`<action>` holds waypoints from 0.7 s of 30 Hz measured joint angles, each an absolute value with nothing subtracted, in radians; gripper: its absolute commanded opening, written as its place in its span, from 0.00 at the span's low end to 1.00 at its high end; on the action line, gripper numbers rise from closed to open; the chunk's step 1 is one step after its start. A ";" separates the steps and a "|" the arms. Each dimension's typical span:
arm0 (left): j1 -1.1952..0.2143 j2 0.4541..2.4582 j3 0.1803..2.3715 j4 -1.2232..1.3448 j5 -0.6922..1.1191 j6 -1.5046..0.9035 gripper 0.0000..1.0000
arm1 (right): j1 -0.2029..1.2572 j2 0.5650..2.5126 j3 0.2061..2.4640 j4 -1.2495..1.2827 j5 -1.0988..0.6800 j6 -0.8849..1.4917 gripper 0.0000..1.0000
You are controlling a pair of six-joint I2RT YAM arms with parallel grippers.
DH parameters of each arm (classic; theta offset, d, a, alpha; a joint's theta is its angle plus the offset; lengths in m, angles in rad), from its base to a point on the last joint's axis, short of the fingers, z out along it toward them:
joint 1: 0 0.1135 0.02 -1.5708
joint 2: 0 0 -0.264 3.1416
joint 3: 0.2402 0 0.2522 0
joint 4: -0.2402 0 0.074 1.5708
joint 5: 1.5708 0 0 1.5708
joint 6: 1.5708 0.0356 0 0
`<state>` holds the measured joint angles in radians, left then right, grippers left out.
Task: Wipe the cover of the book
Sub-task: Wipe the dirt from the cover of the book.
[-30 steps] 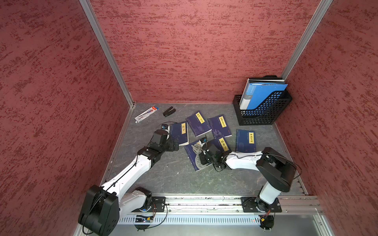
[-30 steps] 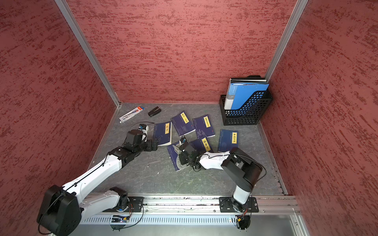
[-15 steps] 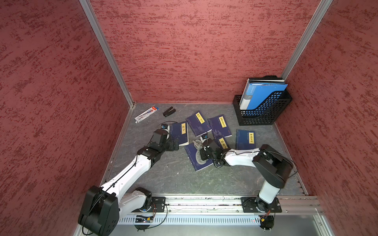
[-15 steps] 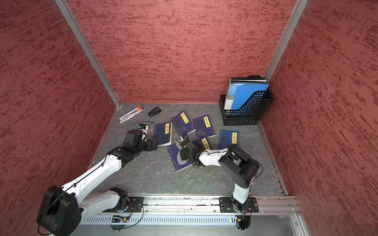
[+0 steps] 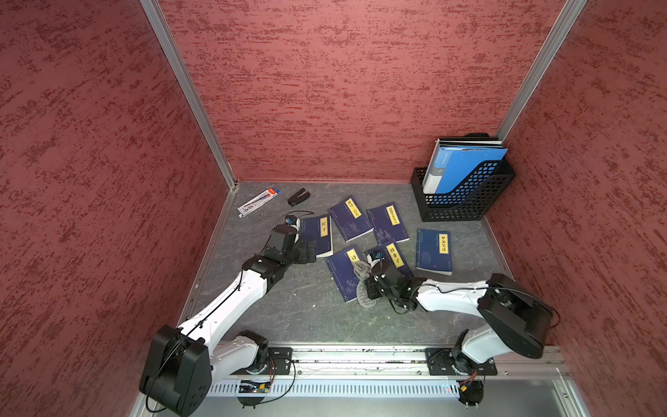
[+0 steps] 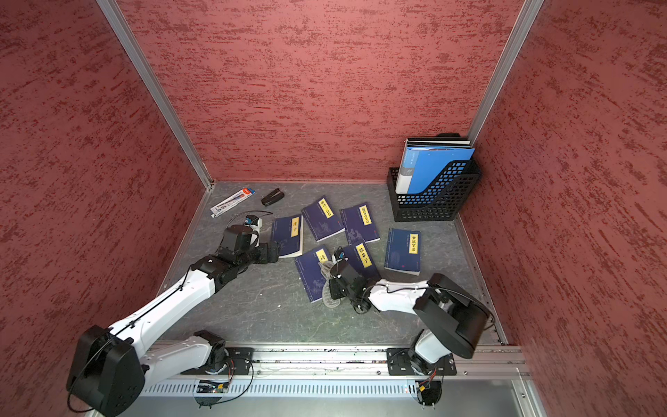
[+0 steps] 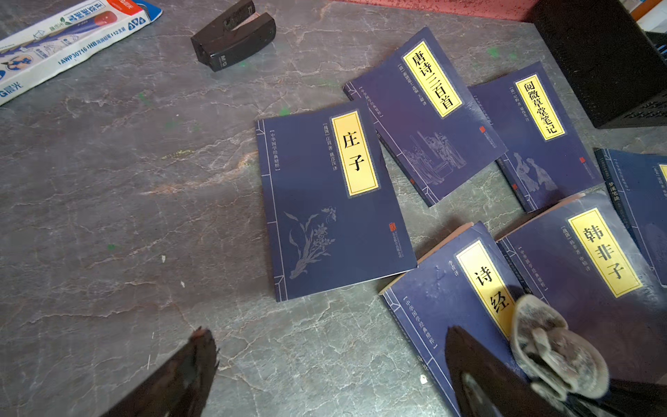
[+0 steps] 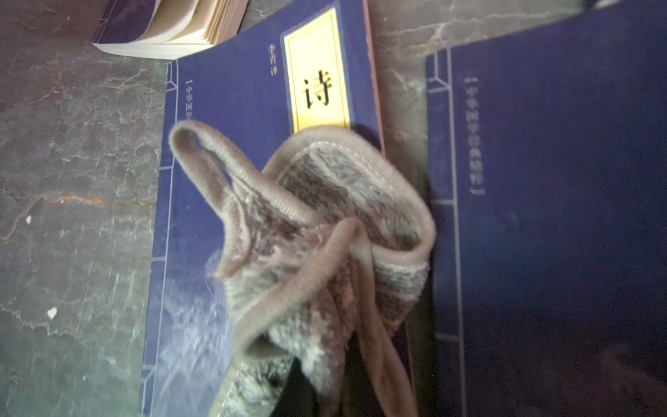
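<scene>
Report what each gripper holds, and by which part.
Right gripper: shut on the grey cloth, pinching its bunched middle, hemmed edges free. Left gripper: open, holding nothing.
</scene>
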<state>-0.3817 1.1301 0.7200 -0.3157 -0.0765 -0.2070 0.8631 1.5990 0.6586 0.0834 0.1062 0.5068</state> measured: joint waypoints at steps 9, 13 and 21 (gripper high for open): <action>-0.382 1.090 0.720 -0.346 -0.073 -0.213 1.00 | 0.770 1.841 0.934 0.079 0.136 0.438 0.07; -0.382 1.089 0.720 -0.347 -0.072 -0.213 1.00 | 0.762 1.839 0.935 0.074 0.133 0.420 0.08; -0.382 1.098 0.728 -0.360 -0.073 -0.212 1.00 | 0.799 1.595 0.684 0.022 0.084 0.420 0.08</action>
<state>-0.3817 1.0977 0.7280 -0.3595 -0.0727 -0.2123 0.7986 1.5948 0.6838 0.0216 0.0845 0.4202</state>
